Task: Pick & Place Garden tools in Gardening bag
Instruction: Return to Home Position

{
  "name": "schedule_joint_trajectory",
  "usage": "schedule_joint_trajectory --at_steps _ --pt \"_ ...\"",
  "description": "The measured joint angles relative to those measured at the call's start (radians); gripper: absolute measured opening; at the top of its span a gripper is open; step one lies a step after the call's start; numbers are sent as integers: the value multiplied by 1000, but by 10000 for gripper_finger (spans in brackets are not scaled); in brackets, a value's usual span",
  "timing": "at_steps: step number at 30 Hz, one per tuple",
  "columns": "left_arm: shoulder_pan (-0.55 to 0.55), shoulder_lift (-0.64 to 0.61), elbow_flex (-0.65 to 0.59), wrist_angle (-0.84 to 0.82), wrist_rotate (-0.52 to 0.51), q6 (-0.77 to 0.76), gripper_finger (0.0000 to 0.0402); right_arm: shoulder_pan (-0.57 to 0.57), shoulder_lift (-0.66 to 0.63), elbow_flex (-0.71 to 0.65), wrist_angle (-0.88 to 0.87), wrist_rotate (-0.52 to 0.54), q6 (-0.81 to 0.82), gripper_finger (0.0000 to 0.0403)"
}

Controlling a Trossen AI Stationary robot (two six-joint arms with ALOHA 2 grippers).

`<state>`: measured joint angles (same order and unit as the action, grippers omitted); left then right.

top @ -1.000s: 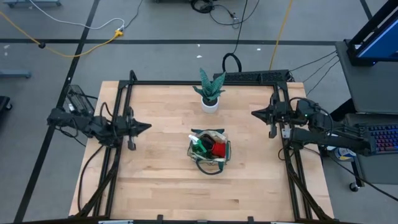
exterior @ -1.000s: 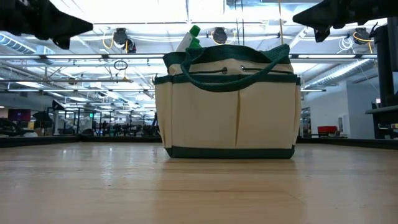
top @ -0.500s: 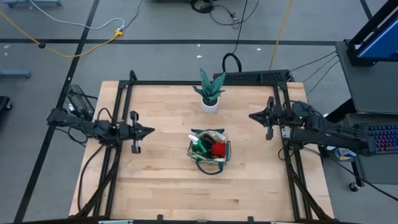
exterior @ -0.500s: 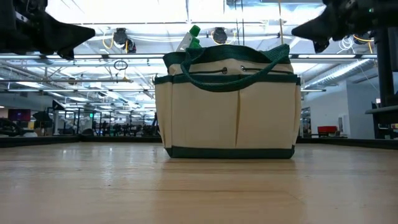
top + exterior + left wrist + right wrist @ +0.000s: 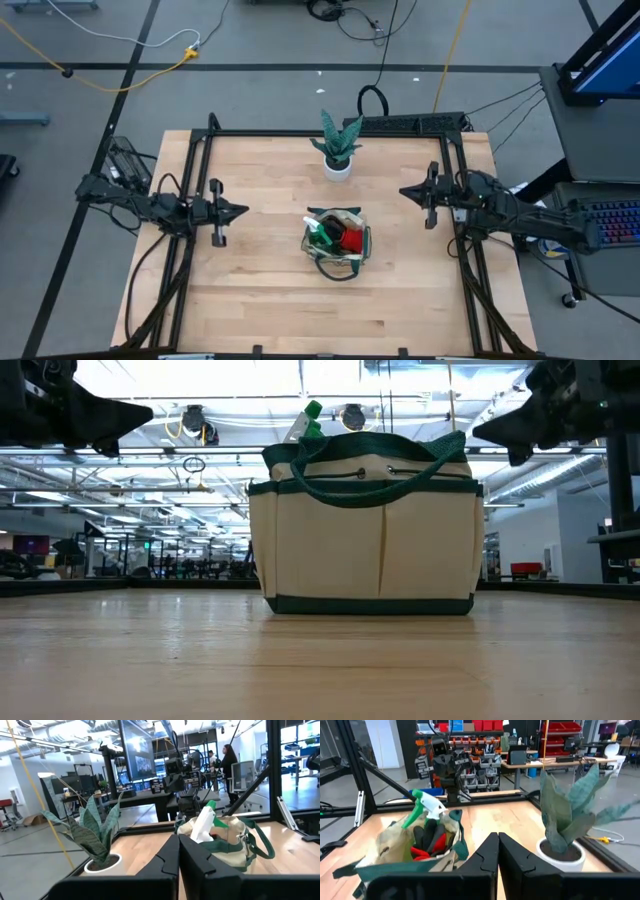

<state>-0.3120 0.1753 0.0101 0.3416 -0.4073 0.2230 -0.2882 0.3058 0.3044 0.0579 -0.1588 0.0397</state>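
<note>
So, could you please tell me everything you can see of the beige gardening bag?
The small boxy beige fabric gardening bag has dark green trim at rim and base, stitched outer pockets and dark green loop handles drooping over its side. It stands upright near the middle of the light wooden table, open at the top. A green-and-white spray bottle pokes out above the rim, and red-and-black gloves lie inside. The shut left hand and right hand hang apart from it on either side.
</note>
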Motion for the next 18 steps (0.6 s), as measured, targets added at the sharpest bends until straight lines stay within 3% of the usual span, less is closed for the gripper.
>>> schedule_joint_trajectory --at_steps 18 --pt "0 0 1 -1 -2 -23 10 0 -169 -102 -2 0 27 0"
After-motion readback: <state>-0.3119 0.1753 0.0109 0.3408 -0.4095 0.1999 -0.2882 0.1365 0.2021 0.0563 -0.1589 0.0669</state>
